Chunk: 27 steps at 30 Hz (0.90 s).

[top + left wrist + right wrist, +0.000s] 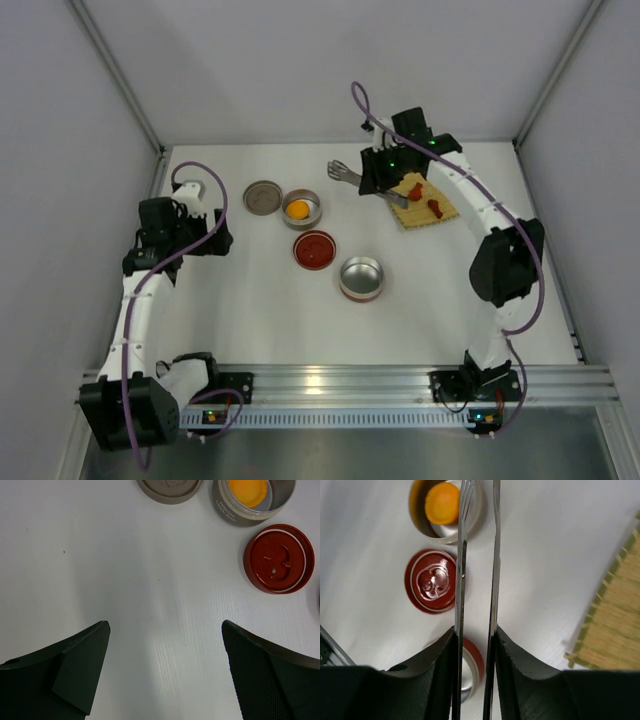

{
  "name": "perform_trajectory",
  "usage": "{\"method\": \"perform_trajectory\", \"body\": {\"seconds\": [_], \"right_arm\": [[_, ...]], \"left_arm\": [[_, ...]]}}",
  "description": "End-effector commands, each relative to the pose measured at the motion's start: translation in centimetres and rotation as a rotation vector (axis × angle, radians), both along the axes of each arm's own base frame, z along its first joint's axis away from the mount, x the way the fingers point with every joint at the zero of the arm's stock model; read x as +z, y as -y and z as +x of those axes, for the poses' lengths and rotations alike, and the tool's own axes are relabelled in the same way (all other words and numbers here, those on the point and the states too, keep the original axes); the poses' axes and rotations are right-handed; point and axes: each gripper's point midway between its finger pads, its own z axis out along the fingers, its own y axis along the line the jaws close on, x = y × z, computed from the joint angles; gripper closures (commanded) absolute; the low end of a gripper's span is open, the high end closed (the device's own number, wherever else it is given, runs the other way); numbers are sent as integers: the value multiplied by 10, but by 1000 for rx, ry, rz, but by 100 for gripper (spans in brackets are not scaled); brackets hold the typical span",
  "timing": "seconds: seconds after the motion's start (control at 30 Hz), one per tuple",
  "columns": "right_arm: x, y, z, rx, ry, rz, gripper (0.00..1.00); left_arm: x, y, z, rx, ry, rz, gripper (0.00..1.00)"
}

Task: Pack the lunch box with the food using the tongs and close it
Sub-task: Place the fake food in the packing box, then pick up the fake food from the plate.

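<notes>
**Q:** What is shown as the supporting surface?
**A:** A white worktop point(260, 310) is shown. It is enclosed on three sides by pale grey panels point(330, 70), and a ribbed aluminium rail point(340, 385) is seen along its near edge.

**Q:** What is laid at the far right?
**A:** A bamboo mat point(420, 218) of tan slats is laid flat, turned askew to the worktop's edges. In the right wrist view only one corner of it is seen, with a greenish border.
</notes>
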Motion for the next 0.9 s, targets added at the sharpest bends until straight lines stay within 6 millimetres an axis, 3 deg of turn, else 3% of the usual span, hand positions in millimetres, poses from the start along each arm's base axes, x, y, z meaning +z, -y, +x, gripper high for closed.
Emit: {"method": "perform_trajectory", "body": {"seconds": [0.0,0.07,0.1,0.17,0.2,0.27,0.3,0.4,0.5,0.87], "right_arm": [[20,66,9,-129,36,32,67],[17,94,9,-168,35,15,67],[20,122,12,-221,47,3,67],[8,150,4,-242,22,-47,67],[3,176,1,-279,16,-80,67],[-1,195,-4,-302,10,-121,67],[-2,221,-4,-360,6,-145,67],[-11,246,-11,-379,-11,-203,67],[-20,256,-18,-365,-40,-228,67],[-43,264,-30,-347,-95,-256,64]], "left_arm": [[16,1,0,-11,54,3,2],[16,1,-1,-11,56,6,2],[16,1,-1,-12,56,9,2],[16,0,-2,-11,58,11,2],[16,0,-2,-13,57,14,1],[17,1,-2,-14,60,13,1],[17,1,-2,-16,60,13,2],[18,1,-1,-12,66,10,2],[19,2,-1,-13,65,5,2],[21,-1,-3,-4,68,19,2]]}}
